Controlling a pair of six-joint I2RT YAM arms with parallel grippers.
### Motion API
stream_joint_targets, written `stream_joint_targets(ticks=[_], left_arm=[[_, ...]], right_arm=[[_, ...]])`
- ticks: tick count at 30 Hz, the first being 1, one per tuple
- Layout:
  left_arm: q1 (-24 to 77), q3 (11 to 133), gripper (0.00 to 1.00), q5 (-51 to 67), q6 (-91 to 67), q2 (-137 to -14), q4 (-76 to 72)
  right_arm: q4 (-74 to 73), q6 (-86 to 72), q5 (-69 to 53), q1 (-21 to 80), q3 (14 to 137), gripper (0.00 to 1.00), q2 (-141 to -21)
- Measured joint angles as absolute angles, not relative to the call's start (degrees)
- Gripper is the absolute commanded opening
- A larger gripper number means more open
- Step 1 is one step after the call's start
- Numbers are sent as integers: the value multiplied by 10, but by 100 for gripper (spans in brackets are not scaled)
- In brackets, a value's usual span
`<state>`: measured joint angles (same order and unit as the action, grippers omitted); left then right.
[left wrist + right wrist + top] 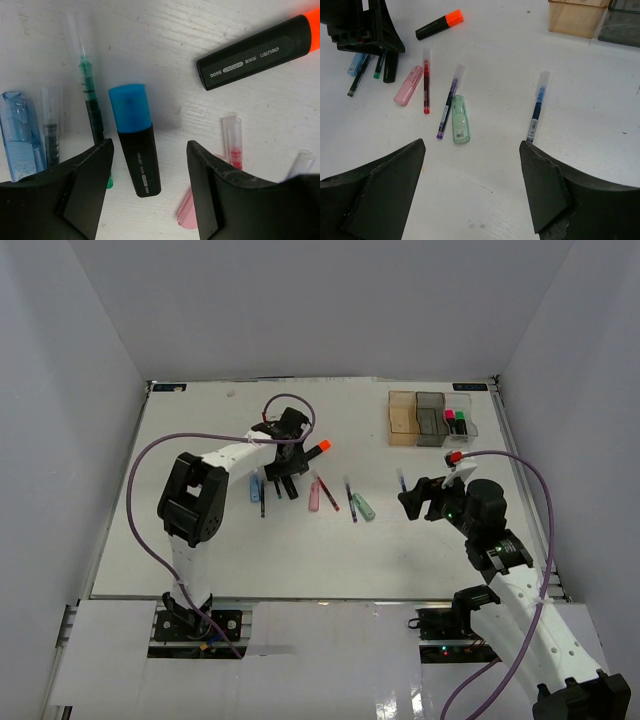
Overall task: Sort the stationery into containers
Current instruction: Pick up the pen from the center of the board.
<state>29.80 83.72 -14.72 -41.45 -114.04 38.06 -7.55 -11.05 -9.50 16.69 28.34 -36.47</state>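
Note:
My left gripper [150,145] is open and low over the table, with a blue-capped black highlighter [135,135] lying between its jaws. An orange-capped highlighter [255,52] lies beyond it. A green pen [90,100], a dark pen [50,130] and a blue stick [20,132] lie to its left, a red pen [233,142] and a pink stick [187,212] to its right. My right gripper [471,145] is open and empty above a mint stick [460,120], a purple pen [449,102] and a blue pen [536,107]. The amber [402,418], grey [430,418] and clear [460,422] bins stand at the back right.
The clear bin holds a pink-capped and a green-capped highlighter. A small red cable connector sits on my right arm. White walls close in the table on three sides. Purple cables loop over both arms.

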Motion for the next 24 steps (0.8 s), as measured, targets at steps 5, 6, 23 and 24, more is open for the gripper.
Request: stream_joint_targets(ticks=[5, 6, 23, 24], left_arm=[[298, 859, 63, -150, -421, -1156, 391], [298, 862, 63, -151, -421, -1160, 392], [298, 896, 30, -160, -428, -1199, 420], [298, 896, 29, -160, -429, -1199, 420]], right_arm=[[-77, -110, -95, 167, 283, 83, -356], [-77, -110, -95, 167, 283, 83, -354], [-76, -106, -104, 167, 275, 81, -349], [-75, -105, -108, 167, 275, 81, -350]])
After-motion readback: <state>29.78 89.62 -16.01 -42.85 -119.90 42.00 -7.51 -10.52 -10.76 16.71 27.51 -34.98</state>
